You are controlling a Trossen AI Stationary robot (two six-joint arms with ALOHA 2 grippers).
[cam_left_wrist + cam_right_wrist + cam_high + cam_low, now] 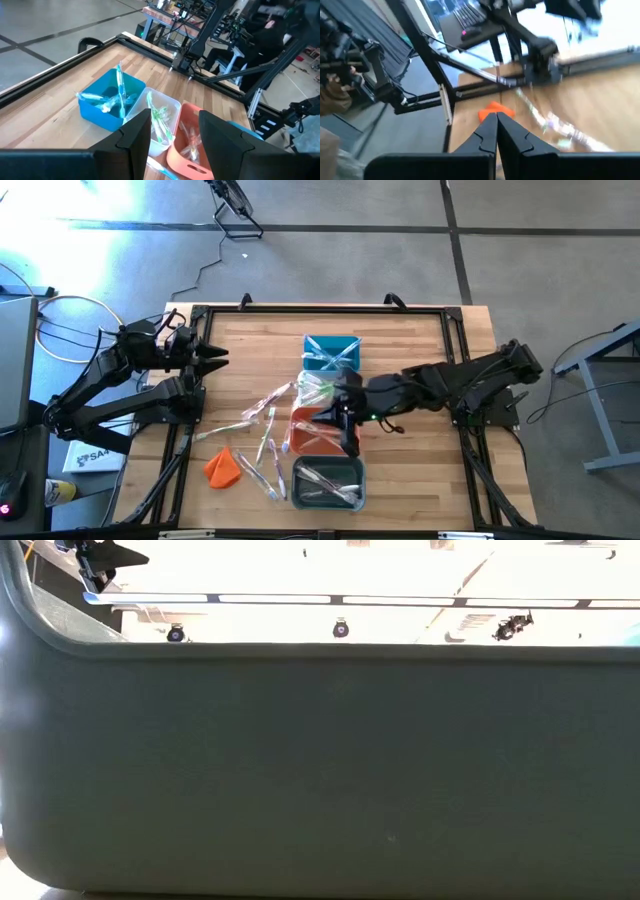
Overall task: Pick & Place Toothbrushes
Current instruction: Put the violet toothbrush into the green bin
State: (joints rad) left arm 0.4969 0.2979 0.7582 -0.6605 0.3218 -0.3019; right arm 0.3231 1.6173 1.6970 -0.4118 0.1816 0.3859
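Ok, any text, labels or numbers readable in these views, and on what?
White item beside the table, near the left arm: dark print, too blurred to read.
Bins and toothbrushes: no text visible.
Nothing else is readable in any view.

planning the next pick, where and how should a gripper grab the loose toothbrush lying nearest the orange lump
Grip that toothbrush at mid-handle, coming straight down from above. It lies flat on the table, thin and long, so set the fingers across its width; the orange lump lies close on one side.
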